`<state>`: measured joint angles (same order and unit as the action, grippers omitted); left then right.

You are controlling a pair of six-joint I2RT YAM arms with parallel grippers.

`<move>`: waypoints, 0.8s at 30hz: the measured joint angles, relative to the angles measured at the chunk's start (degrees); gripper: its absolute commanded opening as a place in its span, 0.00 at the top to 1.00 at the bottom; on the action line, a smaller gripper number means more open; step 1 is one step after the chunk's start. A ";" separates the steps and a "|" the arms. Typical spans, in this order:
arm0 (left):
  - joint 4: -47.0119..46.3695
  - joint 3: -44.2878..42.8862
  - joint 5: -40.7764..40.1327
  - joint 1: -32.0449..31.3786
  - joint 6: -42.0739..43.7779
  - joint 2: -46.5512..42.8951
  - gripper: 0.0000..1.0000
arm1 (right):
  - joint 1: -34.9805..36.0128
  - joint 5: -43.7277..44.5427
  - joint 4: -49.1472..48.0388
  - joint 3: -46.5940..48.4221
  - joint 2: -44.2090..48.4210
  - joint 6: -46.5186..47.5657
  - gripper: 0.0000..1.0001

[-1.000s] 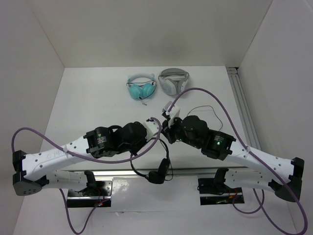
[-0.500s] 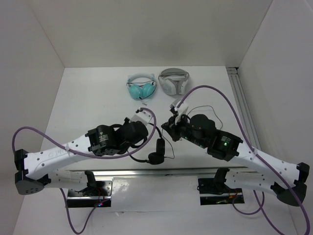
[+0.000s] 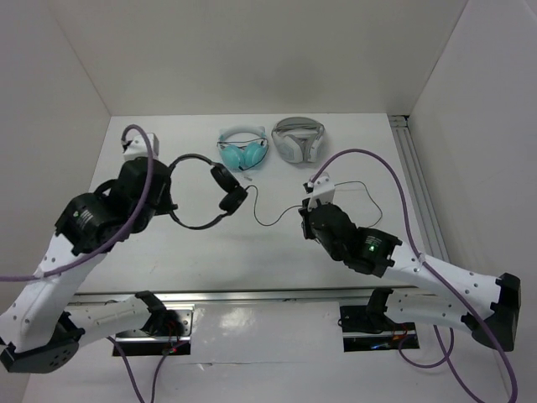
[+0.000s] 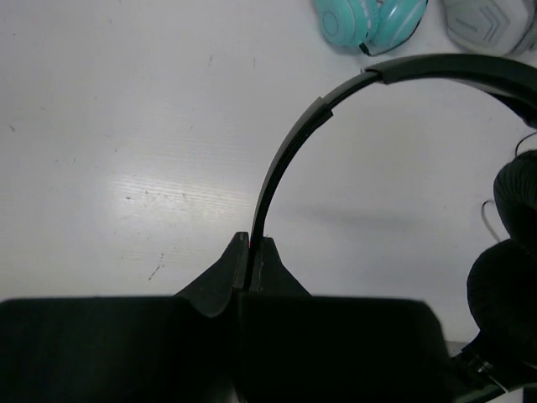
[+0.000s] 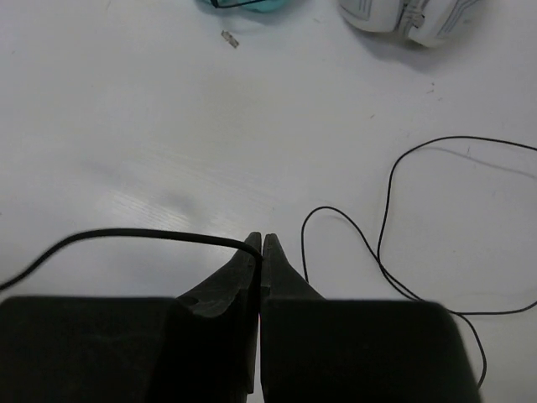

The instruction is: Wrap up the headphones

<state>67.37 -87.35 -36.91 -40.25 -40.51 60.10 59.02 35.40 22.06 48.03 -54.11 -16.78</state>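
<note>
The black headphones (image 3: 225, 186) hang over the table's left half, the thin headband (image 4: 294, 138) curving away to two round earcups (image 4: 513, 197). My left gripper (image 3: 170, 191) is shut on the headband, and the left wrist view shows the band pinched between the jaw tips (image 4: 252, 245). Their thin black cable (image 3: 270, 222) sags from the earcups across to my right gripper (image 3: 303, 211). That gripper (image 5: 263, 241) is shut on the cable (image 5: 126, 235). Beyond it the slack lies in loops on the table (image 5: 394, 193).
Teal headphones (image 3: 243, 152) and white-grey headphones (image 3: 298, 139) lie side by side at the back of the table. A small white scrap (image 5: 229, 39) lies in front of the teal pair. A metal rail (image 3: 417, 180) runs along the right edge. White walls enclose the table.
My left arm has swung up and to the back left, carrying the headphones away from the centre. The right gripper moved slightly right, and the cable now hangs between the two grippers.
</note>
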 measured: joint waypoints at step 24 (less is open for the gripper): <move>-14.88 16.68 20.87 -9.97 18.80 8.26 1.00 | -0.52 -21.35 -7.26 5.86 5.25 10.82 1.00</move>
<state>52.49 -70.67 -16.03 -50.22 -21.71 68.36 58.50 14.04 14.81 53.89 -48.86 -5.96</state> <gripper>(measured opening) 0.046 0.020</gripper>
